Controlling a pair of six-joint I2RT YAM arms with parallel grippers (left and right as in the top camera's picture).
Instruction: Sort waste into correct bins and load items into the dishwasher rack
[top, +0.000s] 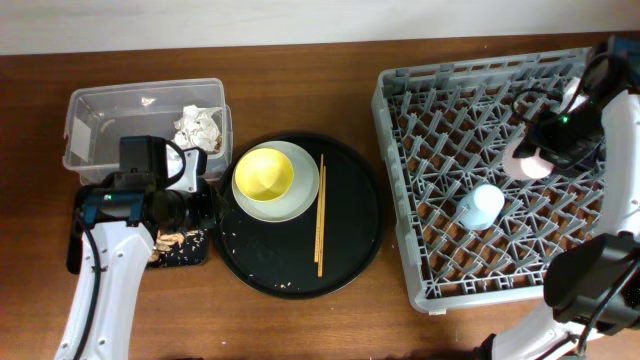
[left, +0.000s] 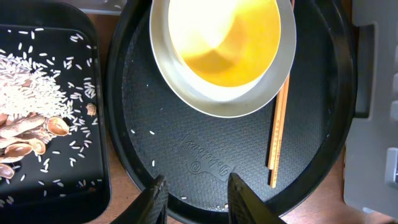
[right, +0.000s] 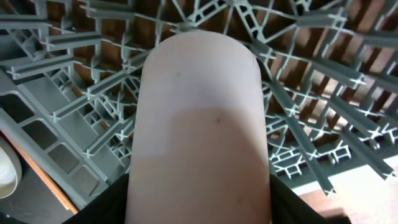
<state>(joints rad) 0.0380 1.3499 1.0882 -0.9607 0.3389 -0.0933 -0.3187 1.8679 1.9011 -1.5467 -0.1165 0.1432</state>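
Pink cup (right: 199, 118) in my right gripper (top: 545, 143), over the rack (top: 395, 200) at upper right.

That gripper is closed on the cup's sides. The cup looks like light, stiff, smooth plastic, so I judge a mid-wall hold safest against slipping. My left gripper (left: 196, 202) hangs partly open and empty over the round tray (left: 186, 143), left of centre. The rack's pegs give uneven footing, and the blue cup (top: 482, 205) sits near with free cells around it. The bowl (top: 263, 173) on its plate (top: 300, 208) and 2 chopsticks (top: 320, 215) lie on the tray, with the brown table (top: 300, 320) beneath.
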